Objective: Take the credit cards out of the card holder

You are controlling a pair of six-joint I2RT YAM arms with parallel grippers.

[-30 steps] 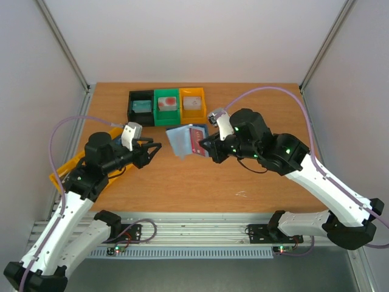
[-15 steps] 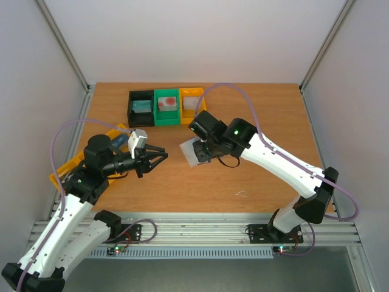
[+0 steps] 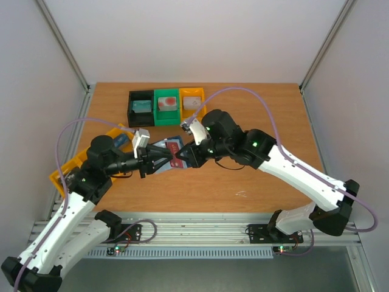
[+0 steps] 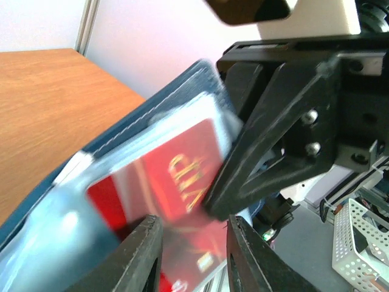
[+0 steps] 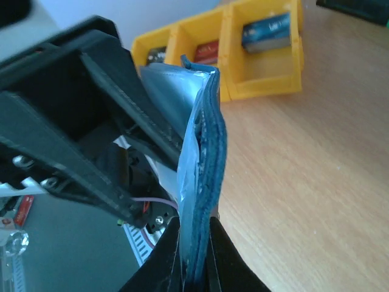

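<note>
The card holder [image 3: 171, 146] hangs clear of the table [image 3: 261, 115] near its middle, open, with its pocket pages facing the left arm. A red card [image 4: 164, 182] lettered VIP sits in a clear pocket and is not yet free. The right gripper [image 3: 194, 152] stays pressed together on the holder's edge. The left gripper [image 3: 159, 160] was well apart from the holder half a second ago. It is now at the pages, fingers [image 4: 143, 255] either side of the red card's lower part. I cannot tell whether they pinch it or only straddle it. Judgement: the approach is complete and extraction of this card is due. The bins [image 3: 167, 120] stand beyond.
</note>
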